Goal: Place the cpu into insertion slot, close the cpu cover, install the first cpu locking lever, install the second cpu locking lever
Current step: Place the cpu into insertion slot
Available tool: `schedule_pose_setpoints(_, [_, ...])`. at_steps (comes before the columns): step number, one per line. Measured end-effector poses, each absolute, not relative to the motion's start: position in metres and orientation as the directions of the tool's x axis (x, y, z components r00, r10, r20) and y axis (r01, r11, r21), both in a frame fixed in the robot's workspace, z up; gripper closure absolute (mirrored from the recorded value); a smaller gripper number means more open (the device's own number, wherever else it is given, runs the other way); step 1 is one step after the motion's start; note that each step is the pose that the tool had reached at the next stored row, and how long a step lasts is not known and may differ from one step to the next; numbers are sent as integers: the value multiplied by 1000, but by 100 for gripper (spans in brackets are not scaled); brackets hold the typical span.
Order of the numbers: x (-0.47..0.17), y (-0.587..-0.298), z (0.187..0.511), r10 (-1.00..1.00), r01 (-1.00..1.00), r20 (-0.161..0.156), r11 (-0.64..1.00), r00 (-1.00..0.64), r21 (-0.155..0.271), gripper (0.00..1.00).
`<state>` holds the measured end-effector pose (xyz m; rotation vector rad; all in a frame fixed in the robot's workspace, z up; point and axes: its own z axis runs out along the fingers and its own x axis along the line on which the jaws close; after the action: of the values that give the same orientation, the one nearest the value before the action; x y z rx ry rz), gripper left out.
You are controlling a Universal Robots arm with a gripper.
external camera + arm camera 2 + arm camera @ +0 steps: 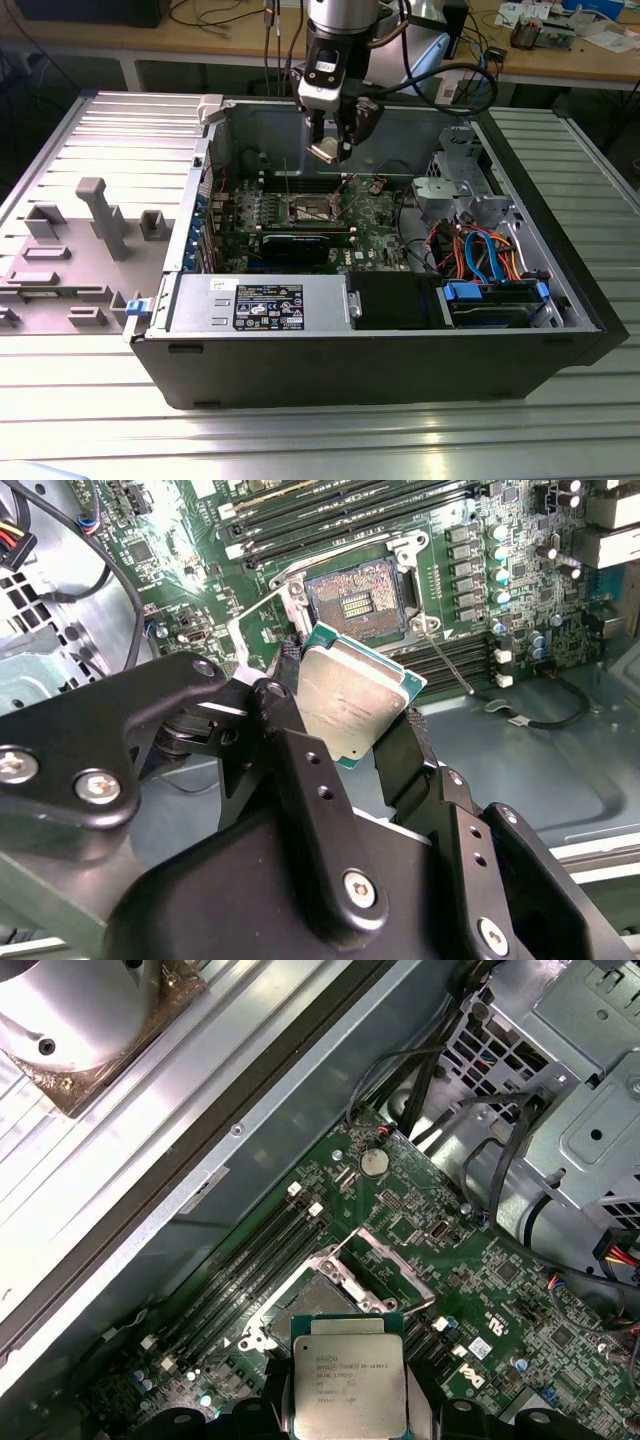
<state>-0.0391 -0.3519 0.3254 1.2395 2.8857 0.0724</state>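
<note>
**Scene layout, exterior view, near to far**

1. An open computer case [370,370] lies on its side on a ribbed metal tabletop [300,440].
2. A grey moulded fixture [95,235] rests on the tabletop at 9 o'clock from the case.
3. Inside the case, the grey-labelled power supply box [265,305] sits along the nearest wall. A bundle of blue and orange cables [485,255] lies at 2 o'clock from it.
4. Beyond the power supply box, the black graphics card [300,243] lies across the green motherboard [375,235].
5. The insertion slot [310,208] is just past the graphics card, at 12 o'clock from it. The long memory slots [300,185] run along its far side.
6. The tool [330,150] hangs in the air over the case, at 12 o'clock from the insertion slot and apart from it.

**Tool state**

- The tool [345,708] is clamped on the cpu [350,695], one black finger [285,695] on each of two opposite edges.
- The cpu [348,1380] is tilted, metal top visible, clear of the motherboard.

**Socket state**

- The insertion slot [355,600] is vacant, with its contact field exposed.
- The cpu cover [398,1257] stands raised at one side of the insertion slot [315,1300].
- A thin metal lever [445,665] juts free beside the slot.
</note>
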Motion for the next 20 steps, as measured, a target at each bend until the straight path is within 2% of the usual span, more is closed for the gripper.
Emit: schedule_pose_setpoints(20, [-39, -352, 325, 768, 768, 18, 639, -640, 42, 45])
